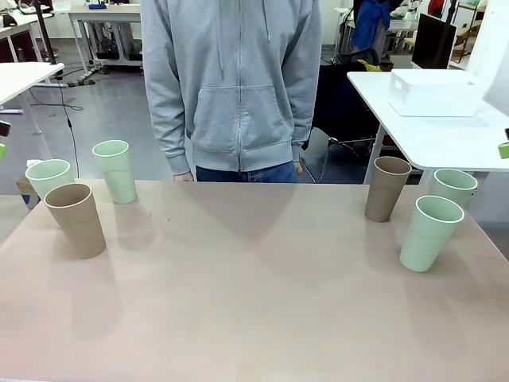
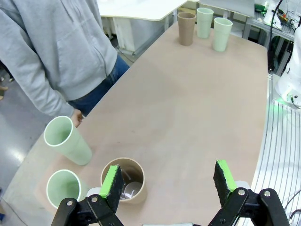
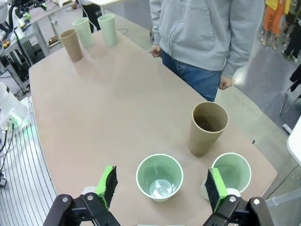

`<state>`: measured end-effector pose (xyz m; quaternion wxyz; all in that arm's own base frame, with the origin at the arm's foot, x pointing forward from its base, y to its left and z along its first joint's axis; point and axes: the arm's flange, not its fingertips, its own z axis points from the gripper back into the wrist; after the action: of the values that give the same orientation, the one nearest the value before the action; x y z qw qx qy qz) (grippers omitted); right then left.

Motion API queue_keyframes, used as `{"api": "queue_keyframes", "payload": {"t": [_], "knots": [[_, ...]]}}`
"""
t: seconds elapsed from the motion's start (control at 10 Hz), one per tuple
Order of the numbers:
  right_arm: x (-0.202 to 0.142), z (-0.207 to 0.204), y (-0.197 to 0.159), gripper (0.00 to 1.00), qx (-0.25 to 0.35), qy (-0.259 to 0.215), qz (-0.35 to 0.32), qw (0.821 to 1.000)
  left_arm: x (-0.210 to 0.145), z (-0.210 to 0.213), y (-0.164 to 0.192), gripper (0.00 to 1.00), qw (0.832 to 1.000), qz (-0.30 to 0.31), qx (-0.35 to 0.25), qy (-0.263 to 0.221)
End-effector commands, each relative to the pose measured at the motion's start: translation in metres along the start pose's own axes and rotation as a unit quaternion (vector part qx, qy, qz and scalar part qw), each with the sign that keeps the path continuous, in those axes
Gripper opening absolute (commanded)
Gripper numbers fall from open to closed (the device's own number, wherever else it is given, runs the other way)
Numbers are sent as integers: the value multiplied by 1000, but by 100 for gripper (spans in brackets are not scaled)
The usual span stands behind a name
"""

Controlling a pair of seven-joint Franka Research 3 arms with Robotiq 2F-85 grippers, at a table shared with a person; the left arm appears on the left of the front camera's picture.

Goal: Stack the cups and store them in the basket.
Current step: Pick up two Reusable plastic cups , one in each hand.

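Cups (image 1: pixel 75 219) stand upright, three at each table (image 1: pixel 254 302) end; left tool (image 2: pixel 168 174) and right tool (image 3: pixel 161 178) both gape empty

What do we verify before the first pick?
1. Left gripper open, empty: ok.
2. Right gripper open, empty: ok.
3. Left tan-brown matte plastic tumbler, left outer mint tumbler, left far mint tumbler upright: ok.
4. Right tan-brown tumbler, right near mint tumbler, right far mint tumbler upright: ok.
5. Person's hands clear of tumblers: ok.
6. White rectangular plastic basket within reach: cannot tell, it sits on a separate white table.
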<state>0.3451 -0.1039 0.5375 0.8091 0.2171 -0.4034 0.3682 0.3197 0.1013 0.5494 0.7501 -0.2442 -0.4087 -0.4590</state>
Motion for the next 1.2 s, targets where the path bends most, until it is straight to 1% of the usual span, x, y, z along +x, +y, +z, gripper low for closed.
{"api": "queue_keyframes", "payload": {"t": [0.0, 0.6, 0.7, 0.8, 0.9, 1.0, 1.1], "knots": [[1, 1, -3, 100, 5, -11, 11, 1000, 1, -1, 2, 100, 1000, -9, -1, -10], [1, 1, -3, 100, 5, -11, 11, 1000, 1, -1, 2, 100, 1000, -9, -1, -10], [0, 0, 0, 100, 0, 0, 0, 1000, 0, 0, 0, 100, 1000, 0, 0, 0], [-2, 0, -33, 100, 1, -22, -21, 1000, -2, 4, 25, 100, 1000, 2, 7, -8], [-7, 1, -69, 100, 4, -52, -24, 998, -4, 11, 51, 100, 1000, -4, 11, -23], [-13, 0, -102, 100, 54, -92, -17, 994, -9, 19, 77, 100, 999, -13, 3, -42], [-26, -1, -138, 100, 72, -131, -19, 989, -20, 28, 105, 100, 997, -10, 0, -75]]}}
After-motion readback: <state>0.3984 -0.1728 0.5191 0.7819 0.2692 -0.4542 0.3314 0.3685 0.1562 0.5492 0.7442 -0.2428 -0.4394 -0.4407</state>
